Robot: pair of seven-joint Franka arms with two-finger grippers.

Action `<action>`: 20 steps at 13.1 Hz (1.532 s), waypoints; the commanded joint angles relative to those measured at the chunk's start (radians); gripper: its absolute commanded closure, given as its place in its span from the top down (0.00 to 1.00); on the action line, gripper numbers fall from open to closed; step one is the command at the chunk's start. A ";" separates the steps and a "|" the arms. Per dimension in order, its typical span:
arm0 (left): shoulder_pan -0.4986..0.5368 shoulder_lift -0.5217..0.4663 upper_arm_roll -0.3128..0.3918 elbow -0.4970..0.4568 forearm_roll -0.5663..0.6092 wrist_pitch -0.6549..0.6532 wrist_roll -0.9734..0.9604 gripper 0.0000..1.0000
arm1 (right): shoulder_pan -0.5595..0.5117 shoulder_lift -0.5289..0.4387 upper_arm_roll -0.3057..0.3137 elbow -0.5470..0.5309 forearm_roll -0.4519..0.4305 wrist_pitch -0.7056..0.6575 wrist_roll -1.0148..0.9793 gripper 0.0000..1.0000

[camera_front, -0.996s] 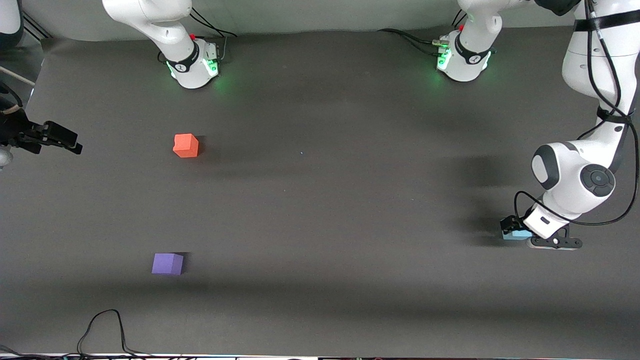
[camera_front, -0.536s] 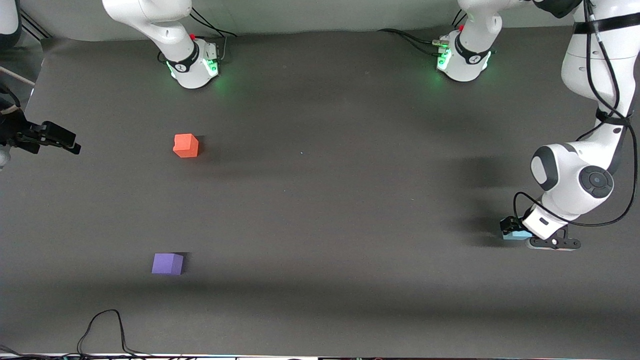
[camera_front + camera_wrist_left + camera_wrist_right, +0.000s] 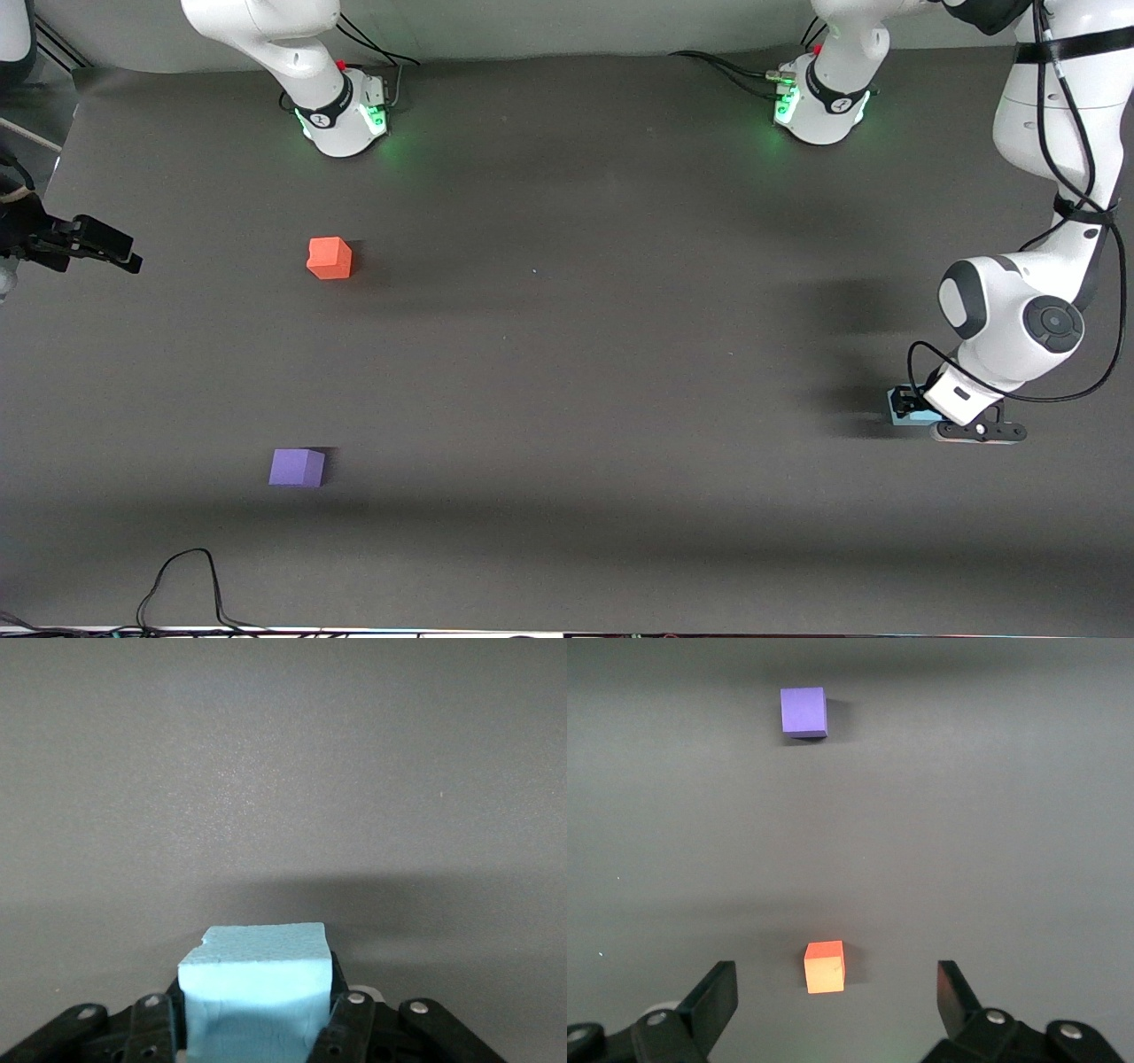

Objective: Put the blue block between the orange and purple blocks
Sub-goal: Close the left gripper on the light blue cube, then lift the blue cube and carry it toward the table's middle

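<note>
Clamped on the blue block (image 3: 255, 979), my left gripper (image 3: 921, 409) sits low at the right edge of the front frame, just below mid-height, fingers (image 3: 347, 1028) pressed against the cube's two sides. Over at the left edge, upper half, my right gripper (image 3: 106, 246) waits with its jaws spread wide and nothing between them. On the grey table (image 3: 567, 354), the orange block (image 3: 329, 258) lies left of centre in the upper half; the purple block (image 3: 297, 467) lies below it, nearer the front camera, well apart from it.
</note>
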 commanded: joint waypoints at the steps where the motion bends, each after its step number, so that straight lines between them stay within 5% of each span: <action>1: -0.009 -0.006 0.004 0.018 -0.011 -0.012 -0.024 0.56 | 0.001 -0.004 -0.002 0.005 -0.001 -0.015 -0.005 1.00; 4: -0.007 -0.046 0.004 0.105 -0.009 -0.210 -0.024 0.56 | 0.004 -0.004 0.000 0.007 -0.001 -0.015 -0.005 1.00; 10: -0.015 -0.116 -0.001 0.427 -0.011 -0.769 -0.047 0.56 | 0.005 -0.004 0.002 0.010 0.001 -0.015 -0.003 1.00; 13: -0.090 -0.165 -0.017 0.458 -0.011 -0.848 -0.182 0.56 | 0.004 -0.003 0.000 0.010 -0.001 -0.012 -0.005 1.00; 20: -0.549 -0.135 -0.027 0.524 -0.003 -0.874 -0.821 0.57 | -0.003 0.004 -0.003 0.012 0.002 0.002 -0.006 1.00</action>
